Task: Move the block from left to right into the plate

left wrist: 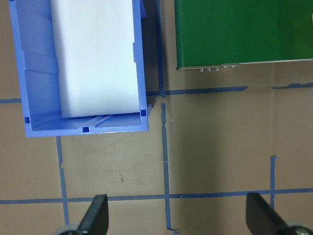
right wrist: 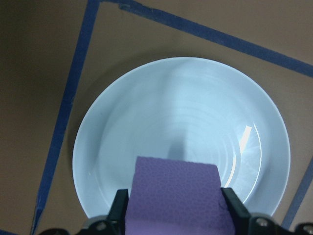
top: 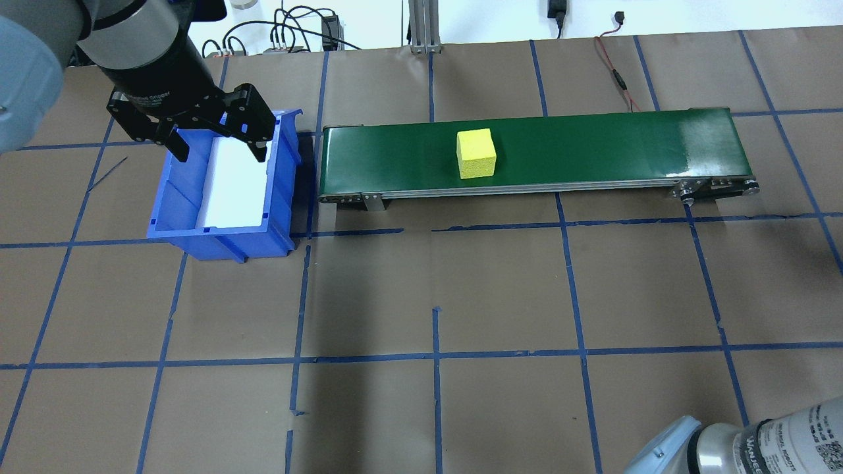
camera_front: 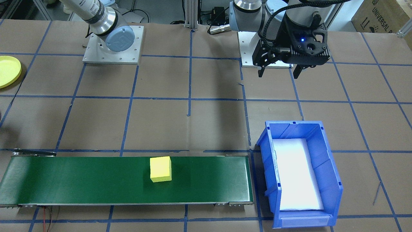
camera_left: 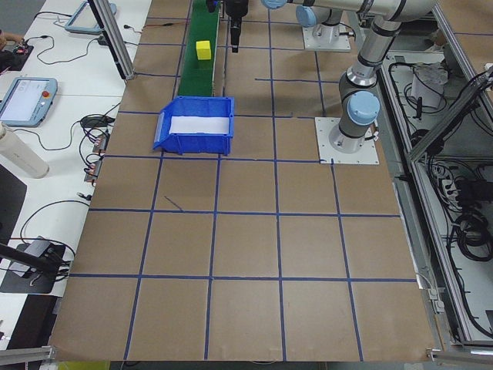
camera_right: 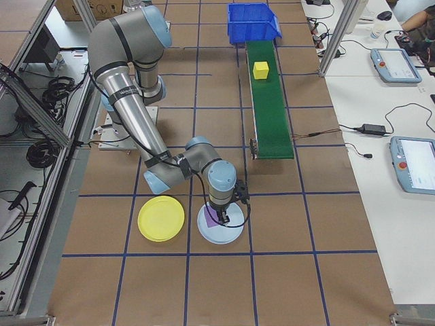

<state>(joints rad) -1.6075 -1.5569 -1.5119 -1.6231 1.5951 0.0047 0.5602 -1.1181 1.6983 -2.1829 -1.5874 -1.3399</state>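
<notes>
A purple block (right wrist: 173, 196) sits between the fingers of my right gripper (right wrist: 173, 208), which is opening over a pale blue-white dish (right wrist: 181, 122). In the exterior right view that gripper (camera_right: 221, 216) hangs over the dish (camera_right: 230, 233), with the yellow plate (camera_right: 161, 218) just beside it, nothing on it. A yellow block (camera_front: 160, 169) rests mid-way along the green conveyor belt (camera_front: 80, 180). My left gripper (camera_front: 279, 72) is open and holds nothing. It hovers near the blue bin (top: 172, 197), well apart from the yellow block (top: 475, 153).
The blue bin (camera_front: 328, 167) has a white liner and stands at the conveyor's end (top: 329, 158). Blue tape lines grid the brown tabletop. The arm bases stand at the robot's side of the table. The yellow plate (camera_front: 8, 71) lies well in from the table's edge.
</notes>
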